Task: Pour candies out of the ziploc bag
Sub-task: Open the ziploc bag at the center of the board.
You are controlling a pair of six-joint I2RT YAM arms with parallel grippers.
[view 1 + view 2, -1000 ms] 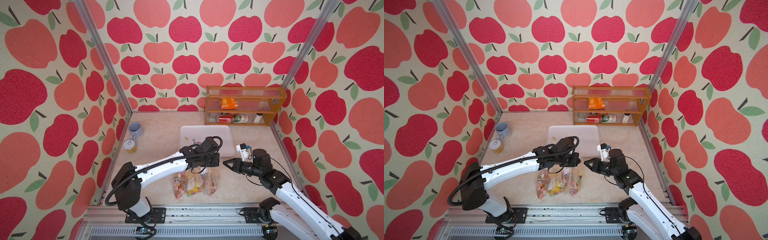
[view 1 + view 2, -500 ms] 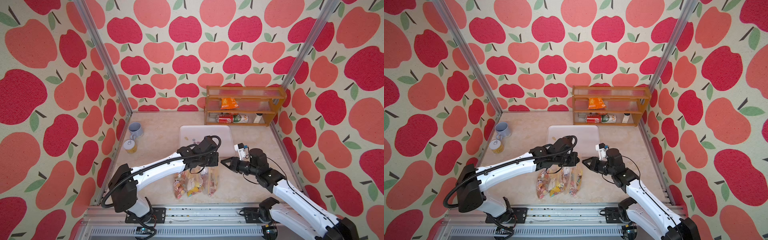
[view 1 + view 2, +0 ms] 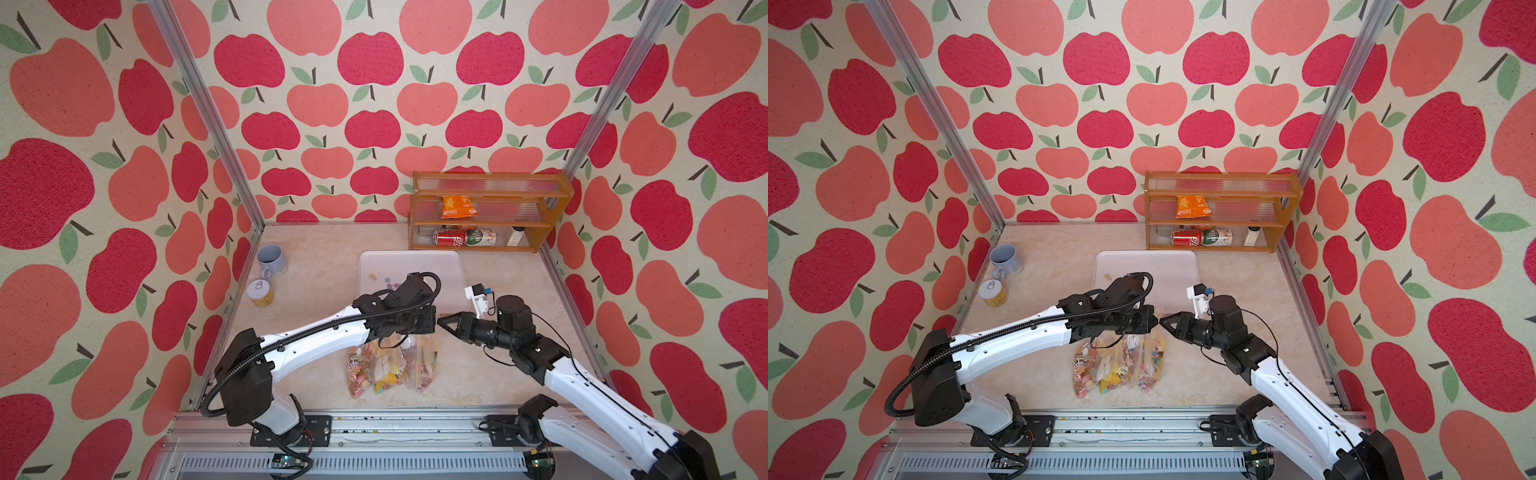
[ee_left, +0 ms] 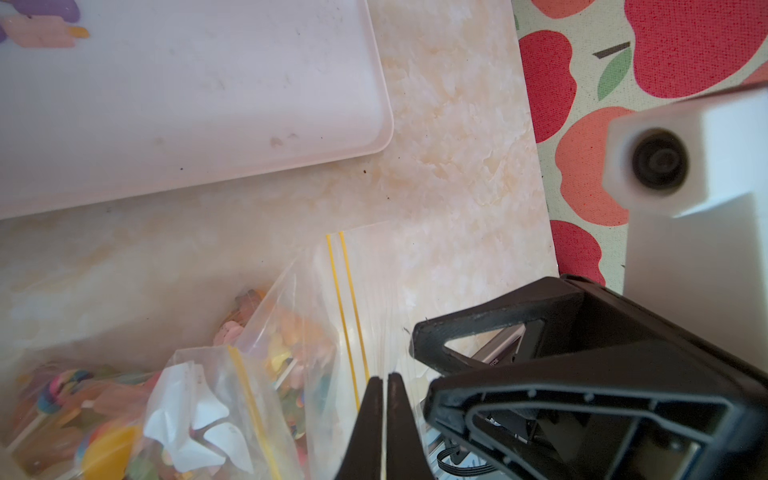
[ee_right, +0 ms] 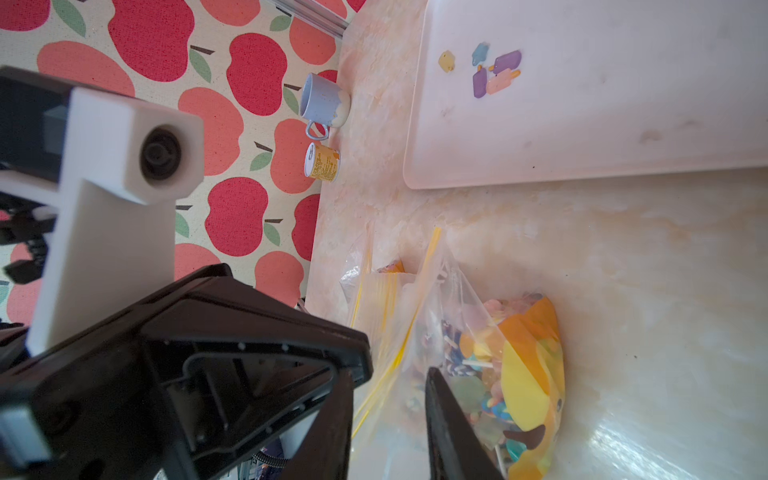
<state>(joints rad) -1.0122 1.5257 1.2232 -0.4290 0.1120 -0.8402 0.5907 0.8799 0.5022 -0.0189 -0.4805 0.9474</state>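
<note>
Change: right gripper (image 5: 388,374) has closed in from 3 o'clock on bag (image 3: 390,365), fingers spreading astride its rim.
Left gripper (image 4: 381,378): fingers pressed together, pinching bag top.
Candies (image 3: 361,374): mostly bagged, at 6 o'clock of tray (image 3: 440,266).
Meaning: mouth-opening likely next; pour not begun.
Writing: red can (image 3: 449,237) and yellow tin (image 5: 322,162) print unreadable.
</note>
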